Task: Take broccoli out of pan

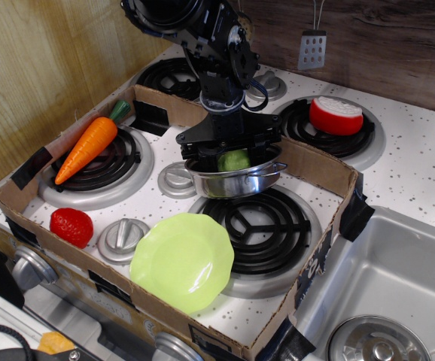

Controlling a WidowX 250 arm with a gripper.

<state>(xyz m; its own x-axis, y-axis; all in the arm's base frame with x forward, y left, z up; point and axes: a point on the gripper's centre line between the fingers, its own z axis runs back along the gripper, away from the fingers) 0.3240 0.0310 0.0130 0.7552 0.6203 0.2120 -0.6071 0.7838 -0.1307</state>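
Observation:
The shiny steel pan [236, 183] sits in the middle of the stove, inside a cardboard tray. The pale green broccoli [235, 160] lies in the pan, partly hidden by the gripper. My black gripper [232, 153] hangs straight over the pan and has come down into it. Its fingers [196, 155] stand wide apart, one at each side of the broccoli, inside the pan's rim. I cannot tell whether they touch the broccoli.
A lime-green plate [181, 261] lies in front of the pan. An orange carrot [89, 144] lies on the left burner and a red toy [71, 226] at front left. A red-and-white toy [336, 115] sits at back right. Cardboard walls [319, 167] ring the tray. A sink [398, 286] is at right.

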